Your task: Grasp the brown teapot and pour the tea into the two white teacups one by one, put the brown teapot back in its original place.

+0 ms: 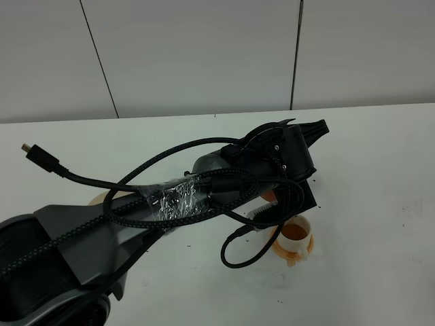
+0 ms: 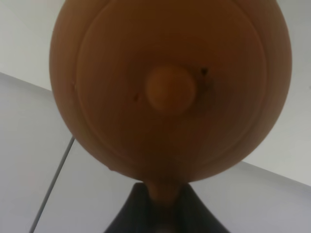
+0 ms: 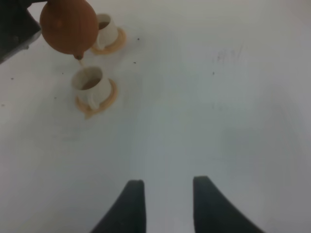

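Observation:
The brown teapot (image 3: 68, 26) hangs tilted in the air, spout down over the nearer white teacup (image 3: 90, 83). A thin stream of tea (image 3: 80, 63) runs into that cup. My left gripper (image 2: 163, 201) is shut on the teapot's handle, and the pot's lidded top (image 2: 170, 90) fills the left wrist view. The second white teacup (image 3: 105, 28) stands on its orange saucer (image 3: 116, 43) just behind the pot and also holds dark tea. From above, my left arm hides the pot and one cup; only one teacup (image 1: 296, 234) with tea shows. My right gripper (image 3: 167, 204) is open over bare table.
The left arm and its looped black cables (image 1: 204, 193) span the white table (image 1: 380, 170). A loose cable plug (image 1: 27, 147) sticks out at the left. A sliver of a pale orange round thing (image 1: 98, 198) peeks from under the arm. A grey panelled wall stands behind.

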Controlling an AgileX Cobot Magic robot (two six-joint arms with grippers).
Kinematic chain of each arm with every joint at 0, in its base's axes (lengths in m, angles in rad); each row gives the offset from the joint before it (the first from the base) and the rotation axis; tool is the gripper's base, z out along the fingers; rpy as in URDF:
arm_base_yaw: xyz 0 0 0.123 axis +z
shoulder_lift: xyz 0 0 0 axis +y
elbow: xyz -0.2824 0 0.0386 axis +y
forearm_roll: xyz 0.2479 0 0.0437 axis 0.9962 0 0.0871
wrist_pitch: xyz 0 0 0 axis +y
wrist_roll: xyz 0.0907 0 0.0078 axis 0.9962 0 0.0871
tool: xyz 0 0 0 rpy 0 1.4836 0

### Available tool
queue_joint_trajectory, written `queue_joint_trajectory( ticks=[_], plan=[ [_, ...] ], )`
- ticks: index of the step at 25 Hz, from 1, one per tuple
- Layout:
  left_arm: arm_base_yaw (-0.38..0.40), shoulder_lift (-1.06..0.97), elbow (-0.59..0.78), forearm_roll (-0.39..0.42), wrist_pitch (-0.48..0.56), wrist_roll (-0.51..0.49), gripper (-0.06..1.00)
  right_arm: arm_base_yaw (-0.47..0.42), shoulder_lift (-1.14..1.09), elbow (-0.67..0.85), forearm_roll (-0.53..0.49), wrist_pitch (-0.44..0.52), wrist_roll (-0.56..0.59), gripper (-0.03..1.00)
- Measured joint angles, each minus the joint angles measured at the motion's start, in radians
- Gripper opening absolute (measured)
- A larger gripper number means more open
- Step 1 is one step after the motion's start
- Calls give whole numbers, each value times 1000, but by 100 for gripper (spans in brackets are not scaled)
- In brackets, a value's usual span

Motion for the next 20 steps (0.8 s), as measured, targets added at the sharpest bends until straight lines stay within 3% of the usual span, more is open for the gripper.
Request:
queue_joint_trajectory(
  ticks=[20],
  plan=[
    [-8, 0, 0, 0, 24, 0, 17, 0, 0, 0, 0, 0, -1, 24]
  ],
)
